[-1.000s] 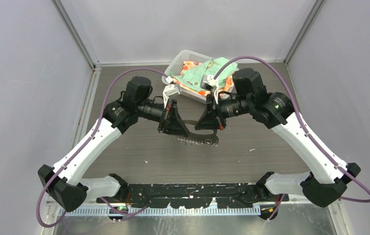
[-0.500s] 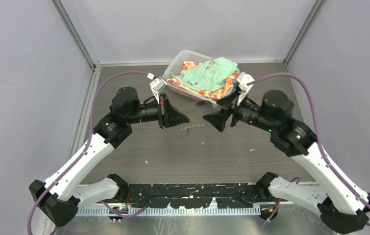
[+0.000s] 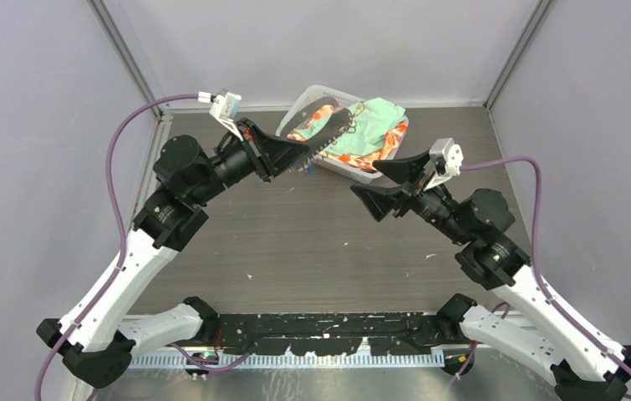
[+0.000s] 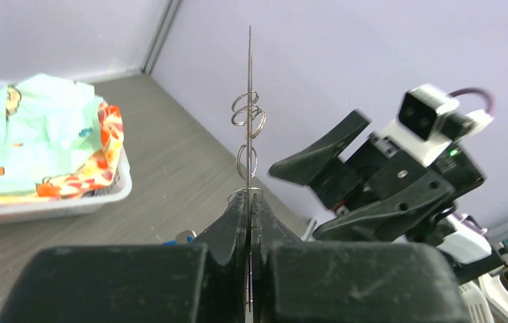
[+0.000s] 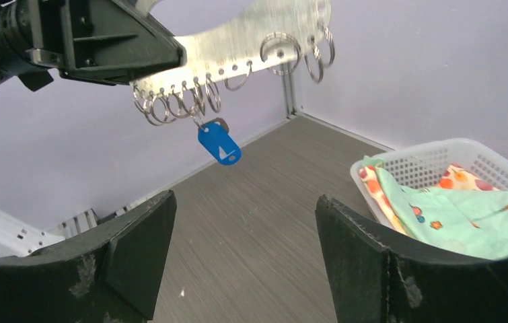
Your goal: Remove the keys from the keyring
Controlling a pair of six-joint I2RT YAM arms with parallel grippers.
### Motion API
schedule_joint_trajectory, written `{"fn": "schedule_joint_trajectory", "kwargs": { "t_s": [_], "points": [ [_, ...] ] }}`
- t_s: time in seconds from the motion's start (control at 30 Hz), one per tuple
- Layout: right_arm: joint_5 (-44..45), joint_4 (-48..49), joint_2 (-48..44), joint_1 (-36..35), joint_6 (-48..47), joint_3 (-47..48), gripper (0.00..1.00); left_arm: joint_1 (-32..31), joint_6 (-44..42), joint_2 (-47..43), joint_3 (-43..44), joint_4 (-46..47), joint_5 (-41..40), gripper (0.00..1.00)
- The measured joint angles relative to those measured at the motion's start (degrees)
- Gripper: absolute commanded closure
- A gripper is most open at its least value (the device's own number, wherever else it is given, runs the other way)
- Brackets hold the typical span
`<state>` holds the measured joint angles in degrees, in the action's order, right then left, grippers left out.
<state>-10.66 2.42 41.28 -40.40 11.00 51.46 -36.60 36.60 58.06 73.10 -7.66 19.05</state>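
above the table [image 3: 295, 251], left tool [image 4: 248, 202] pinches the keyring [image 5: 237, 33], one blue key [image 5: 219, 145] hanging; right tool [image 5: 244, 205] spread.

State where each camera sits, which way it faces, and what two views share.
Top external: above, behind the bases, looking down; both arms show.
Left wrist: on the left arm, faces the right gripper; own fingers pinch the keyring.
Right wrist: on the right arm, faces the left gripper; own open fingers show.
Both wrist views share the keyring and basket.
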Motion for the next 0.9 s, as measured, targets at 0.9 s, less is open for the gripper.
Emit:
{"fn": "schedule_joint_trajectory", "kwargs": {
  "t_s": [0.9],
  "points": [
    [14.27,55.04,23.04,-15.85,-23.12,-15.02,0.33,-6.03,-1.36,3.67,4.61,-0.85,-16.55,0.99]
  ]
}}
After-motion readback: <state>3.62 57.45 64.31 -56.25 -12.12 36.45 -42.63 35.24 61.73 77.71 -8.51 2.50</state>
